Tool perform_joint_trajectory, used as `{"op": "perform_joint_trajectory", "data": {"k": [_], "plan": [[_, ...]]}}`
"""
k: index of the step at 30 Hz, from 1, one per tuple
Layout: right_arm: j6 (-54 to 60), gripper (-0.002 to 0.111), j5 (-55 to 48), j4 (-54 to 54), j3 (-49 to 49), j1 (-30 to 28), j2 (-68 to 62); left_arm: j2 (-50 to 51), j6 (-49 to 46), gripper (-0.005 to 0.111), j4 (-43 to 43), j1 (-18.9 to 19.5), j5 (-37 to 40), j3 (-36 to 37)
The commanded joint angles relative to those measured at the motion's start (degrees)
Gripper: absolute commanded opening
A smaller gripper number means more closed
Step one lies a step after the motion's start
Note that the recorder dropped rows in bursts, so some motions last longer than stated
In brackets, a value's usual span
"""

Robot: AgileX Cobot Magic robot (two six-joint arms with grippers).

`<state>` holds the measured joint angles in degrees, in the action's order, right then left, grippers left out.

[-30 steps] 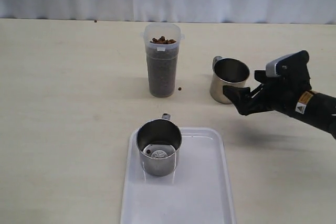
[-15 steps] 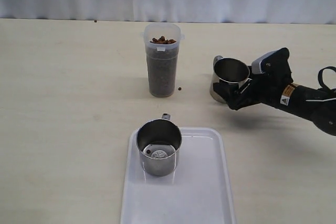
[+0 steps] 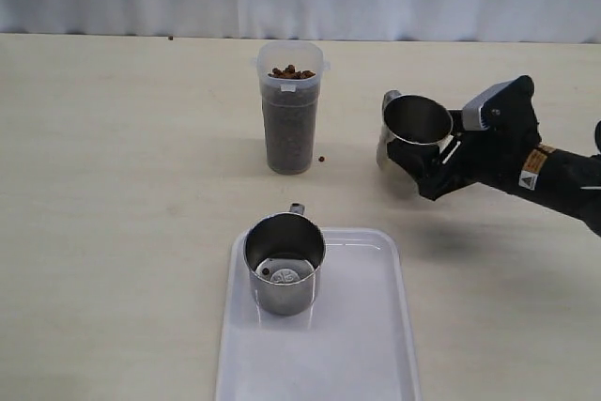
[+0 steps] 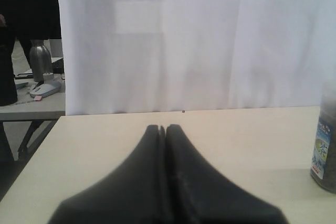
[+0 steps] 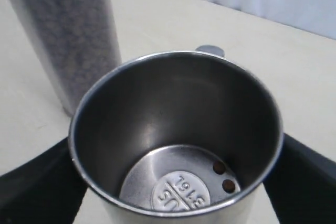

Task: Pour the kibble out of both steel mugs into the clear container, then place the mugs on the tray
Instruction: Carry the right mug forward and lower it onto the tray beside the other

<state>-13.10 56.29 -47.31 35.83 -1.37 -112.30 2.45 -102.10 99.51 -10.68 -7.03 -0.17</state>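
Observation:
One steel mug (image 3: 410,135) is held a little above the table, right of the clear container (image 3: 290,119), with my right gripper (image 3: 434,151) shut on its wall. In the right wrist view this mug (image 5: 173,129) stands between the black fingers (image 5: 37,187), and two kibble pellets (image 5: 223,177) lie on its stamped bottom. The container (image 5: 68,35) is filled with kibble (image 3: 289,72) nearly to the rim. The other mug (image 3: 284,263) stands upright on the white tray (image 3: 366,345), in its far left corner. My left gripper (image 4: 166,128) is shut on nothing and is out of the exterior view.
A loose pellet (image 3: 322,159) lies on the table just right of the container's base, and another (image 3: 171,38) near the far edge. A white curtain backs the table. A labelled vessel (image 4: 325,150) with dark contents shows at the edge of the left wrist view.
My right gripper moved in from the right onto the mug beside the container, shut on it and raised it slightly off the table. Nothing else moved.

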Motion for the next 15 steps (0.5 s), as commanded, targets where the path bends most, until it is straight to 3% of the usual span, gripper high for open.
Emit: {"op": "perform_joint_trajectory", "data": {"k": [1,9,15], "plan": [[0.22,0.006,1.05,-6.68,-6.88,0.05,5.57,0.23,0.2,0.0,0.44,0.04,-0.39,0.17],[0.22,0.006,5.53,-29.5,-12.83,0.05,8.48,0.23,0.2,0.0,0.44,0.04,-0.39,0.17],[-0.13,0.006,5.29,-33.73,-12.83,0.17,7.51,0.23,0.2,0.0,0.44,0.04,-0.39,0.17]]}}
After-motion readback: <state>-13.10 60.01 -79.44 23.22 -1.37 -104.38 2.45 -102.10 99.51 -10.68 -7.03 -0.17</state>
